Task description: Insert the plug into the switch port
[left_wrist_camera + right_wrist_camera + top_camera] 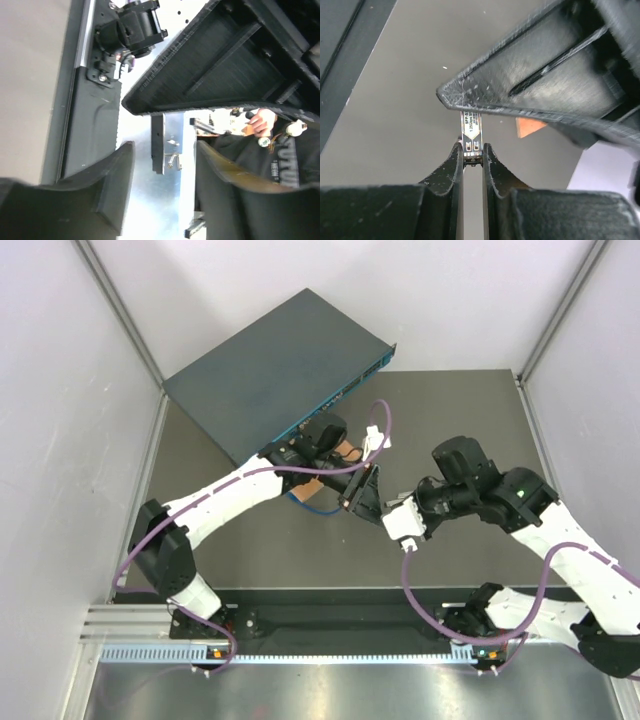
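The switch (275,375), a flat dark teal box, lies at the back left, with its port row along the long narrow face (345,395) that faces right and toward me. My right gripper (360,492) (472,150) is shut on the plug (471,131), a small labelled metal module that sticks out past the fingertips. It hangs above the mat, in front of the port face and apart from it. My left gripper (335,468) (165,150) is open and empty, close beside the right gripper, whose black finger (215,65) fills its view. The plug's end shows in the top view.
A thin orange-brown board (346,450) (530,126) lies by the switch's near corner under the left wrist. A blue cable loop (312,507) lies on the dark mat (450,430). White walls enclose the sides. An aluminium rail (300,625) runs along the near edge.
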